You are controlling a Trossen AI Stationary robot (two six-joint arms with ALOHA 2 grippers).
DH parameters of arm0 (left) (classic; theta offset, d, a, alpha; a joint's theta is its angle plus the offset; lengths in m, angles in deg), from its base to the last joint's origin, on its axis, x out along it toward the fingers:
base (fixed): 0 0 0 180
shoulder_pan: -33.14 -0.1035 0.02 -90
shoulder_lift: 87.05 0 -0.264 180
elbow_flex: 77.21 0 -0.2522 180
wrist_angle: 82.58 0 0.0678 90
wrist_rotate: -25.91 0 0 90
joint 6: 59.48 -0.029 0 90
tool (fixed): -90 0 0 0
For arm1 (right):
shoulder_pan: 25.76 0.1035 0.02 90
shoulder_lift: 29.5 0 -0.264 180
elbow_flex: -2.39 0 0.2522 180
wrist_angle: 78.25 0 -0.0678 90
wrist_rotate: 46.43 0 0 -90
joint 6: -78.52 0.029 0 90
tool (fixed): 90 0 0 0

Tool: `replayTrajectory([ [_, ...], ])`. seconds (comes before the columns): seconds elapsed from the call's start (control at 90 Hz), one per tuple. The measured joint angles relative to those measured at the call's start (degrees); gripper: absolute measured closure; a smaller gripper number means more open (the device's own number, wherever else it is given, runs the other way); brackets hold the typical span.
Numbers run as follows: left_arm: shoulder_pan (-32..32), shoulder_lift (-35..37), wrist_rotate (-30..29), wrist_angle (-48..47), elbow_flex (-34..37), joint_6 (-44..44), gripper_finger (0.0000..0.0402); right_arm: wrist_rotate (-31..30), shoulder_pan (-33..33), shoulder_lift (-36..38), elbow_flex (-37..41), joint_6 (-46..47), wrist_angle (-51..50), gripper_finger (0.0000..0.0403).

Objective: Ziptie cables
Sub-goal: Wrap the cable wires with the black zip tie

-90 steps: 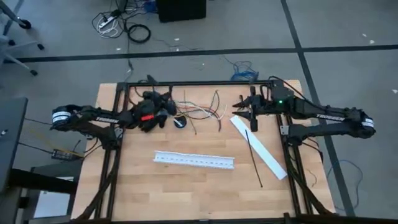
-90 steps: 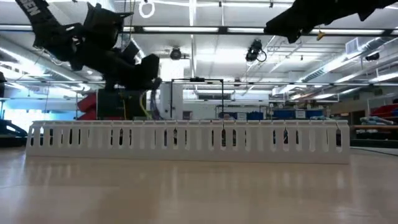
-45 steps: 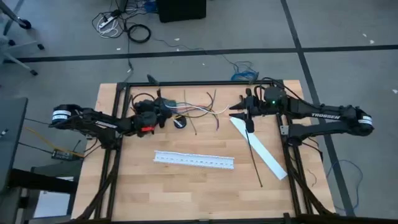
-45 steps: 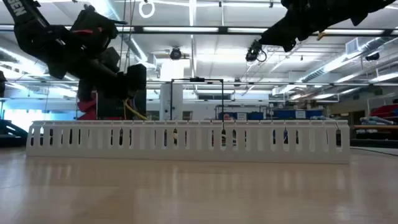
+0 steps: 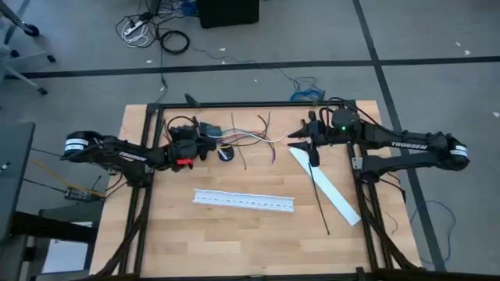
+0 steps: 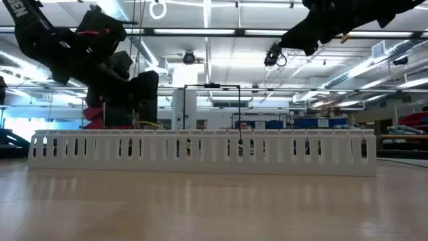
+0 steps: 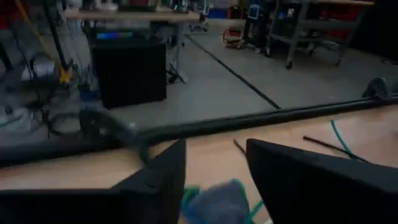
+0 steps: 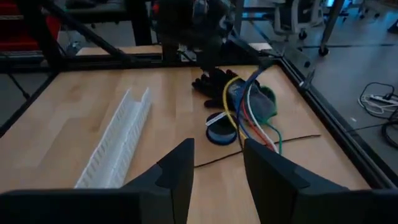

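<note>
Cables (image 5: 251, 140) lie loose on my table (image 5: 234, 226), partly hidden by my left pincer (image 5: 209, 140), parted beside them. My right pincer (image 5: 301, 139) gapes empty near the ziptie (image 5: 319, 198).

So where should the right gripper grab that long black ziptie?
Probably near the ziptie's far end, coming straight down. That end lies closest to the right gripper, and the strap lies flat and thin, partly on the white strip, so the fingers should straddle its width.
</note>
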Motion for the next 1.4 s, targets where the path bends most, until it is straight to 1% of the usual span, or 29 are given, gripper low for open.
replayTrajectory([
  [0.111,2.15,2.97,-1.61,5.54,-1.59,-13.96,0.0228,0.62,0.01,-0.64,0.00,0.52,-0.95,0.0264],
  [0.211,4.14,5.45,-2.06,8.60,-3.94,-26.38,0.0233,2.74,0.25,-3.96,0.00,0.76,-1.36,0.0265],
  [0.311,5.48,6.71,-2.06,8.14,-5.59,-32.48,0.0238,3.51,1.06,-10.37,0.00,0.10,2.14,0.0268],
  [0.4,5.60,6.96,-2.35,8.04,-6.15,-33.56,0.0239,3.57,1.45,-17.40,0.00,0.99,9.24,0.0270],
  [0.478,5.58,6.97,-4.28,7.38,-6.15,-33.61,0.0239,2.00,1.56,-23.59,0.00,5.67,16.91,0.0270],
  [0.544,5.58,7.00,-6.76,5.93,-6.15,-32.66,0.0239,-1.47,2.01,-28.56,0.00,11.17,22.80,0.0270],
  [0.622,5.58,7.01,-8.55,3.89,-6.13,-32.46,0.0239,-5.23,3.22,-34.06,0.00,13.85,28.30,0.0270],
  [0.711,5.58,7.01,-8.83,3.02,-6.13,-32.50,0.0239,-9.88,5.30,-39.30,-0.03,17.92,33.46,0.0272],
  [0.778,5.58,7.04,-8.82,3.07,-6.13,-32.60,0.0239,-14.08,7.11,-42.58,-0.92,21.99,34.79,0.0273],
  [0.867,5.58,7.42,-8.81,2.95,-6.13,-32.66,0.0239,-20.81,9.88,-46.76,-3.72,24.39,34.88,0.0273],
  [0.956,5.58,7.59,-8.79,2.83,-6.13,-32.66,0.0239,-24.98,12.52,-50.97,-8.50,24.77,33.45,0.0273],
  [1.056,5.58,7.56,-8.72,2.46,-6.13,-32.66,0.0239,-30.91,14.77,-54.89,-15.33,25.93,26.83,0.0273],
  [1.144,5.58,7.56,-8.55,1.98,-6.13,-32.51,0.0239,-36.85,16.24,-57.92,-20.72,27.80,18.86,0.0273],
  [1.222,5.58,7.54,-8.42,1.23,-6.08,-32.42,0.0239,-39.14,17.25,-60.27,-24.31,29.68,13.85,0.0273],
  [1.4,5.58,7.54,-7.20,1.09,-6.10,-32.25,0.0239,-38.20,18.05,-65.13,-28.43,33.47,10.88,0.0273],
])
